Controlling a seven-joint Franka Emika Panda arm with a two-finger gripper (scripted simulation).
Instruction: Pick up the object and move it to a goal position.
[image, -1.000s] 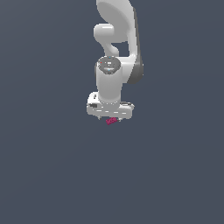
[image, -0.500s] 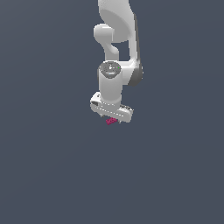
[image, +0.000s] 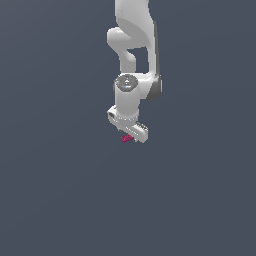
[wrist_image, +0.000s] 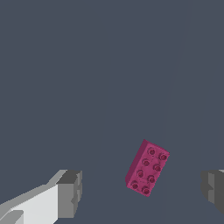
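The fingers are spread wide in the wrist view and nothing is held between them — one grey pad is seen on each side of the frame, with the brick lying on the floor in the gap, nearer one pad than the other and turned at a slant to the line between them. It's a small magenta stud brick, two rows of four studs facing up, so it can be expected to be light, rigid and a bit slick, nothing fragile about it. The best hold is probably across the two long flat sides, which would call for a little wrist twist first so the pads meet them square. In the exterior view the gripper is seen low over the brick, most of the pink brick showing beneath it — how much height is left can't be judged. One finger is cut off at the frame edge, and no goal marker can be made out anywhere.
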